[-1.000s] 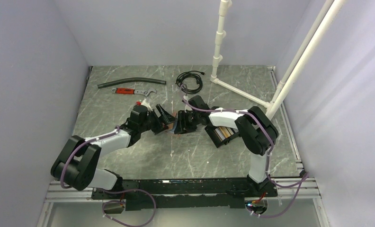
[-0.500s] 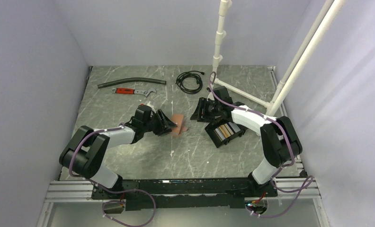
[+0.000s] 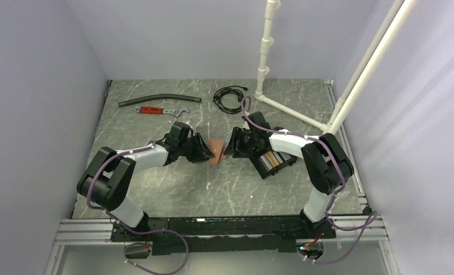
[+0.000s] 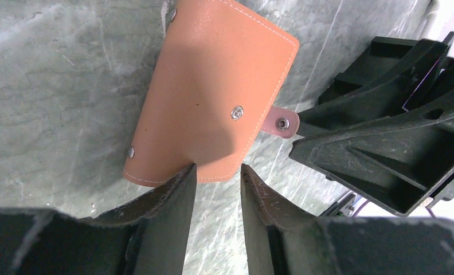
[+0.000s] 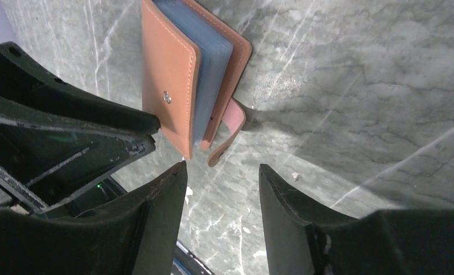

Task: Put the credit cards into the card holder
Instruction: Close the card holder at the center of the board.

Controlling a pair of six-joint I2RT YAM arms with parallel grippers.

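A tan leather snap wallet (image 3: 215, 151) lies on the table between my two grippers, its strap (image 5: 227, 133) undone and bluish leaves (image 5: 214, 63) showing between its covers. My left gripper (image 4: 217, 169) is open, its left fingertip at the wallet's (image 4: 213, 97) near edge, with the wallet's corner showing in the gap. My right gripper (image 5: 222, 167) is open just short of the wallet's (image 5: 170, 80) strap end. The black card holder (image 3: 258, 167) sits beside the right arm, with gold and pale credit cards (image 3: 273, 160) standing in it.
At the back of the table lie a black hose (image 3: 159, 101), a red-handled wrench (image 3: 156, 110) and a coiled black cable (image 3: 229, 98). A white pipe frame (image 3: 263, 63) rises at the back right. Walls close in the left and right sides.
The right gripper pulled away toward the back right, then came back to the wallet. The left gripper narrowed its jaws and edged right, toward the wallet.
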